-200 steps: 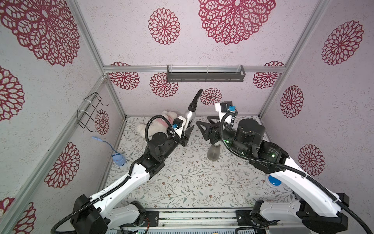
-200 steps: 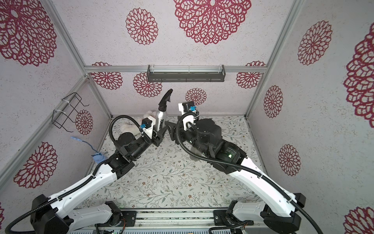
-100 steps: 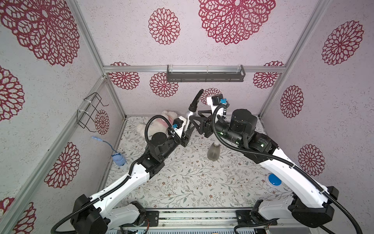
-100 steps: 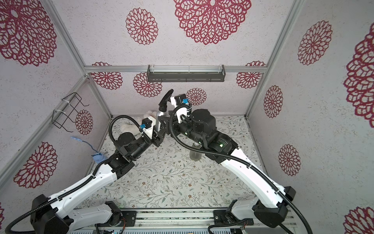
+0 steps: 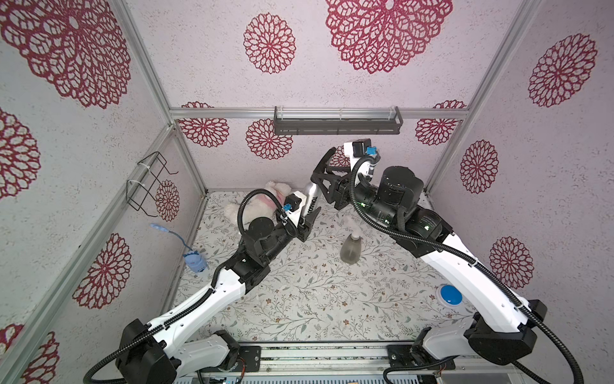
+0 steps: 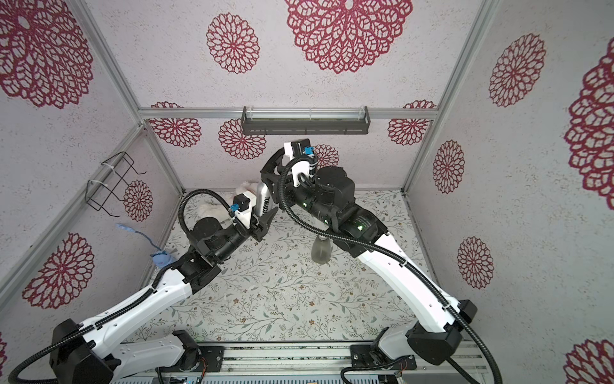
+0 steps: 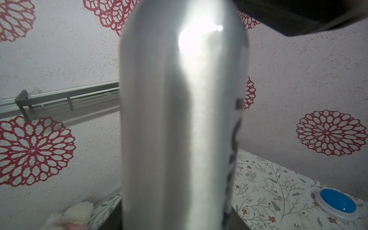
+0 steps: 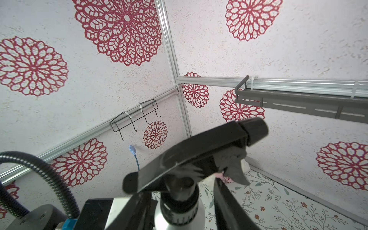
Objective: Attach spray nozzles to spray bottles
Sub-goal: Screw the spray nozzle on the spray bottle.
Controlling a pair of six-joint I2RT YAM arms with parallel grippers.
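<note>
The left gripper (image 5: pixel 307 217) has its jaws pinched on the lower body of the silver bottle (image 5: pixel 311 202), holding it tilted in the air above the back of the worktop (image 5: pixel 299 299). In the left wrist view the bottle (image 7: pixel 179 119) fills the middle of the frame, its black lettering on one edge.

The black nozzle (image 8: pixel 199 159) sits on the bottle's neck, its ribbed collar at the bottle's shoulder and its spout toward the grey shelf (image 8: pixel 298 103). In both top views the nozzle (image 5: pixel 327 158) pokes up behind the right gripper (image 5: pixel 324 181). That gripper's jaws straddle the collar with one finger (image 8: pixel 229 201) on either side; whether they press on it or stand just clear I cannot tell.

The grey-brown bottle (image 5: pixel 351 247) stands upright alone on the worktop, below the right arm and well apart from the silver one, with the clear nozzle (image 5: pixel 350 222) at its top; how firmly it is seated cannot be told.

A white plush toy (image 5: pixel 265 196) lies at the back, behind the left wrist. A blue button (image 5: pixel 450 295) sits near the right wall, and a blue brush (image 5: pixel 194 262) leans near the left wall.
</note>
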